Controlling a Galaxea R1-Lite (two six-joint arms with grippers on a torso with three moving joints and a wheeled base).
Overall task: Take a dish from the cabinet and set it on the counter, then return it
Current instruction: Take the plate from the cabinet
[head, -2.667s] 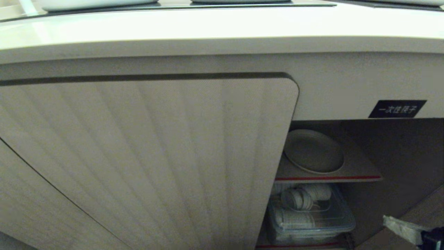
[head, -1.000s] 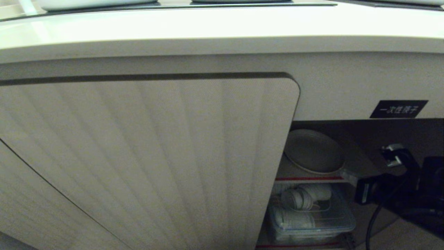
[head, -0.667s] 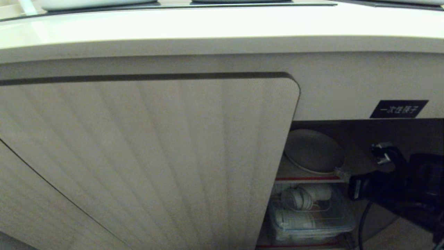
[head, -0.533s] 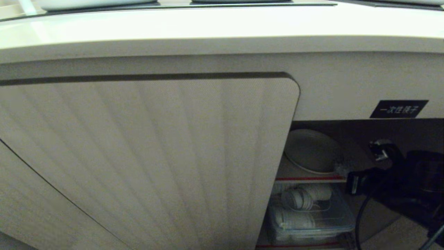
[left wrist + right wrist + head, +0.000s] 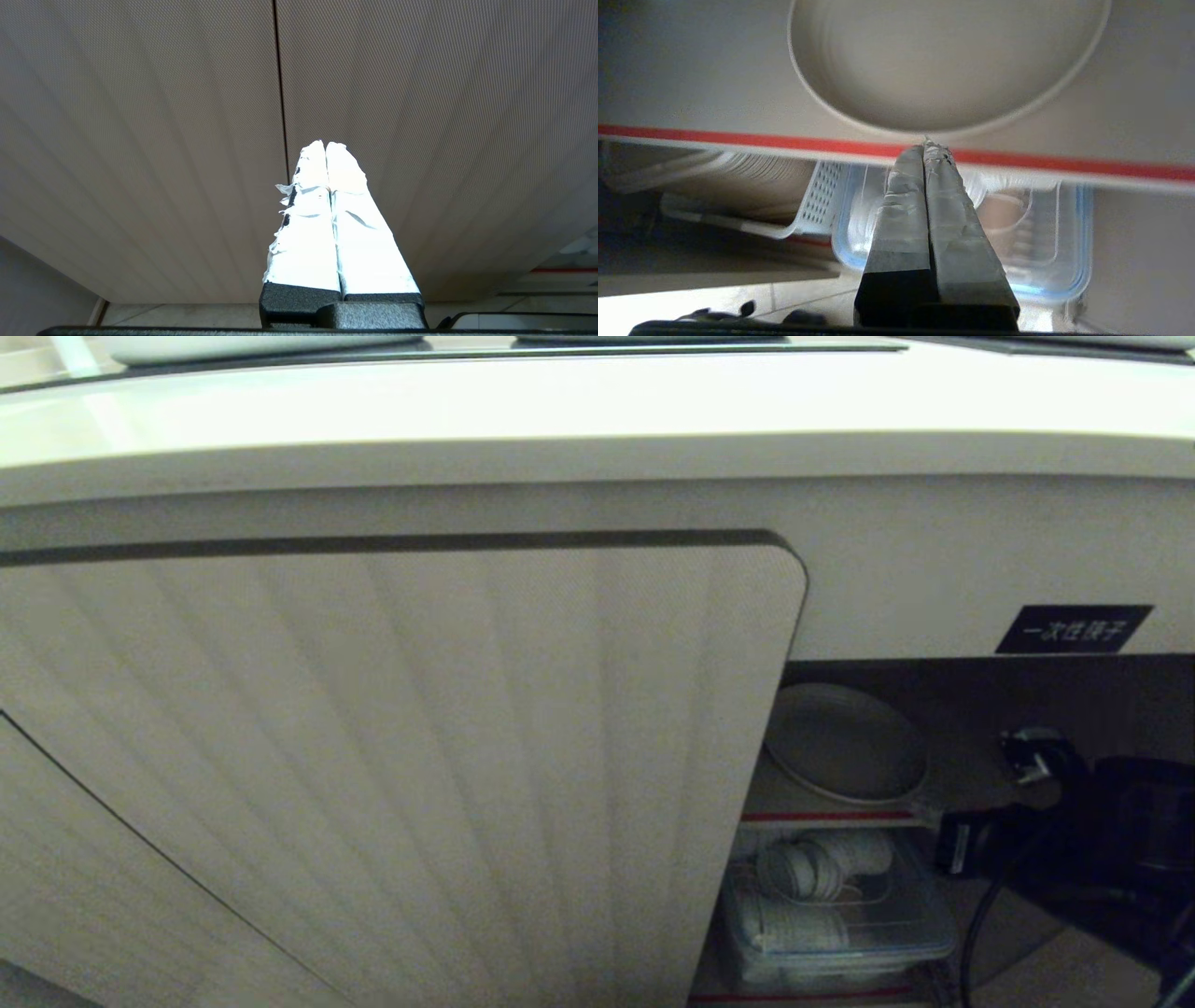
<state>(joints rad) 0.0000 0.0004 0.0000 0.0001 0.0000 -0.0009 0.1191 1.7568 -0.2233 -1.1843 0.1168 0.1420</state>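
One round cream dish (image 5: pixel 943 60), low rim, on red-edged shelf (image 5: pixel 738 140).

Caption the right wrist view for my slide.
Shut right end effector at the red-edged shelf lip, just short of the cream plate.

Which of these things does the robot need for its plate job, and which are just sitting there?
Needed:
dish, on the cabinet shelf
counter
right gripper, shut, at the shelf's red edge

Just there:
clear tub below
white basket
black label
left gripper, parked
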